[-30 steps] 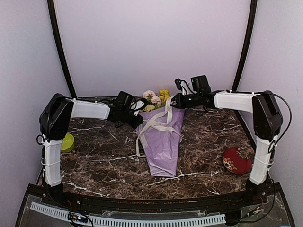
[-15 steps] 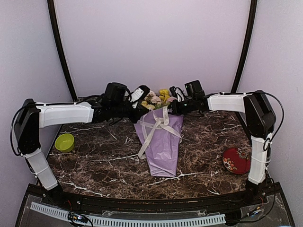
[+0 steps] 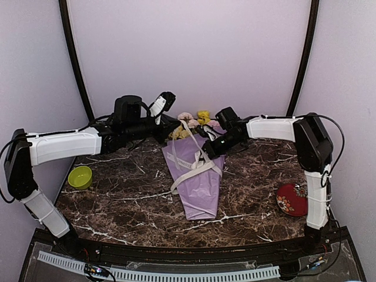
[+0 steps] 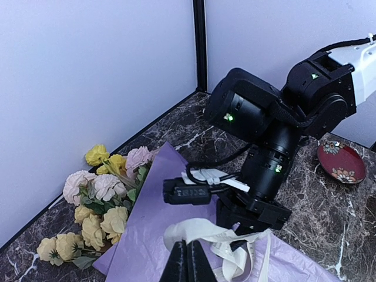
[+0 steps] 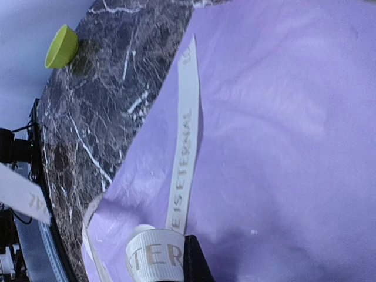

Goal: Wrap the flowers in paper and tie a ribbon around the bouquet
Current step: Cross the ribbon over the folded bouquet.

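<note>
Pinching ribbon (image 4: 200, 230) just above paper's (image 3: 200, 182) wide end with left gripper (image 4: 188, 258), jaws pressed together. Right gripper (image 5: 189, 258) likewise, over paper. Flowers (image 4: 100, 200) at paper's wide end.

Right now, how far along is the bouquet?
Done: flowers sit inside the paper cone. In hand: ribbon is looped across the cone, with the left fingers and right fingers shut on it. Left: no finished knot shows, so tying remains.

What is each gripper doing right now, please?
Left gripper: closed on the ribbon.
Right gripper: closed on the ribbon too.
</note>
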`<state>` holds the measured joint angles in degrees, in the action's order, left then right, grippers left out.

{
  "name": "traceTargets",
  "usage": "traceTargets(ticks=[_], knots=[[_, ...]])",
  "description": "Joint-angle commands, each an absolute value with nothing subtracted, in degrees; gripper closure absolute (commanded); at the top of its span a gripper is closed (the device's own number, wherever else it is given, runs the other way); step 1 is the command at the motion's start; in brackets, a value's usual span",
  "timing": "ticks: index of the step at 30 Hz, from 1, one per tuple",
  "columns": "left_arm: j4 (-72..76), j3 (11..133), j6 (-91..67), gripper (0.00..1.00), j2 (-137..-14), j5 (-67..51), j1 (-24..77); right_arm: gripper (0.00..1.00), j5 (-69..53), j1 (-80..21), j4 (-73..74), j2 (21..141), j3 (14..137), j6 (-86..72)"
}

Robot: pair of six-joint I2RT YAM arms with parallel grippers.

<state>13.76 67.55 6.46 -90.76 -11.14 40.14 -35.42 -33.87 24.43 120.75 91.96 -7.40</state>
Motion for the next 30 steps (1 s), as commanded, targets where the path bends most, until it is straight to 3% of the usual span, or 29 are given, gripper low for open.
traceTargets(ticks=[1, 12, 23, 30], knots=[[16.86, 66.51, 6.30, 1.00, -90.27, -9.77, 40.01, 1.00, -38.25, -34.02, 33.07, 117.49, 87.99, 0.11], [16.15, 67.32, 8.00, 1.00, -94.36, -3.46, 39.90, 0.99, -32.62, -33.52, 40.85, 112.74, 81.69, 0.56], [9.77, 68.16, 7.30, 1.00, -99.21, 4.25, 37.17, 0.99, -30.10, -33.45, 42.87, 113.94, 82.86, -0.68], [7.65, 62.37, 5.94, 1.00, -98.92, 7.79, 36.83, 1.00, -31.74, -33.44, 41.82, 115.03, 83.58, -1.93]])
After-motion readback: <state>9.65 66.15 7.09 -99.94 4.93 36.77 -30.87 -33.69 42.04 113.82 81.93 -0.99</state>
